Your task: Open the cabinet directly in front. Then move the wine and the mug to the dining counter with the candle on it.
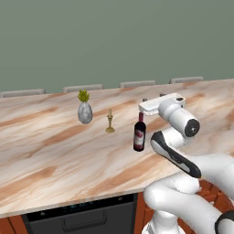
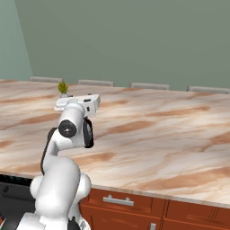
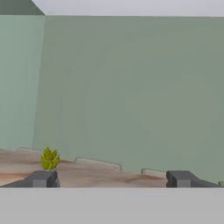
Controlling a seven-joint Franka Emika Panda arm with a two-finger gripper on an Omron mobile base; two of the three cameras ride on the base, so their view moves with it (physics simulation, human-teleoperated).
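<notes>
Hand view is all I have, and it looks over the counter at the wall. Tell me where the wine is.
Observer: In the left base view the wine stands upright on the dining counter, near its front edge. The open hand is just above and beside its neck, not gripping it.
Operator: Now place the candle against it.
Observer: The candle stands on the same slab to the left of the wine in that view. There is a clear gap between them, and the grey vase sits further left.
</notes>
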